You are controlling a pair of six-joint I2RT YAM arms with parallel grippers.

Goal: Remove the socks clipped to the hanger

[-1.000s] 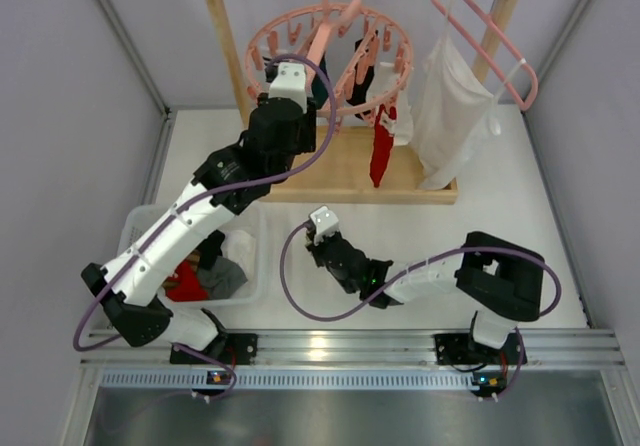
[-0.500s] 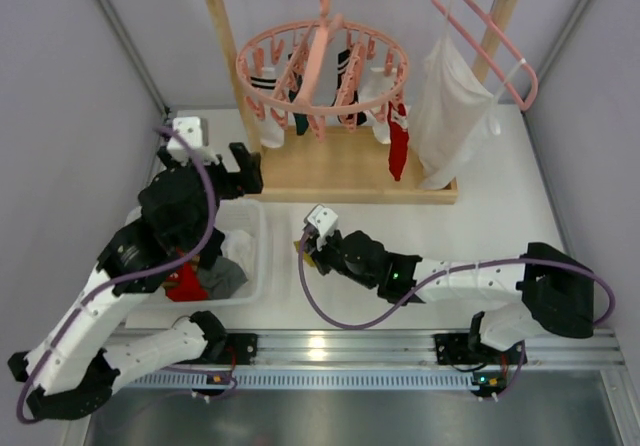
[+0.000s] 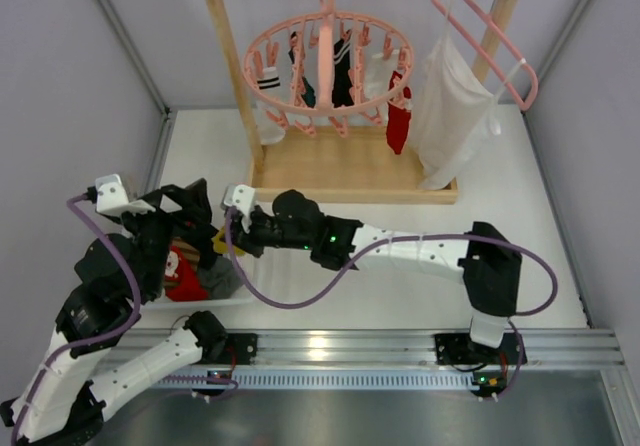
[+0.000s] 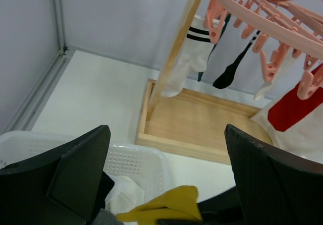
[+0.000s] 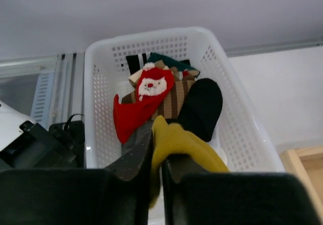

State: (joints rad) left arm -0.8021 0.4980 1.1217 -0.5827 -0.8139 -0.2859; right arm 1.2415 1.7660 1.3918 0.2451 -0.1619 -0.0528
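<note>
The right gripper (image 5: pixel 156 134) is clenched on a mustard yellow fabric sock (image 5: pixel 176 142), which droops from between its fingers over the white perforated plastic basket (image 5: pixel 151 36) at the near left of the table. Below it in the basket lie a red Santa-face sock (image 5: pixel 146 91) and a black sock (image 5: pixel 202 104). The left gripper (image 4: pixel 165 134) hovers just left of the right one, jaws spread wide and empty. Far across the table, the round pink plastic ring hanger (image 3: pixel 325 36) hangs from a wooden rack (image 3: pixel 350 178) with a white black-striped sock (image 3: pixel 268 91), a clipped black sock (image 3: pixel 343 76) and a red-and-white sock (image 3: pixel 398 118) pinned to it.
</note>
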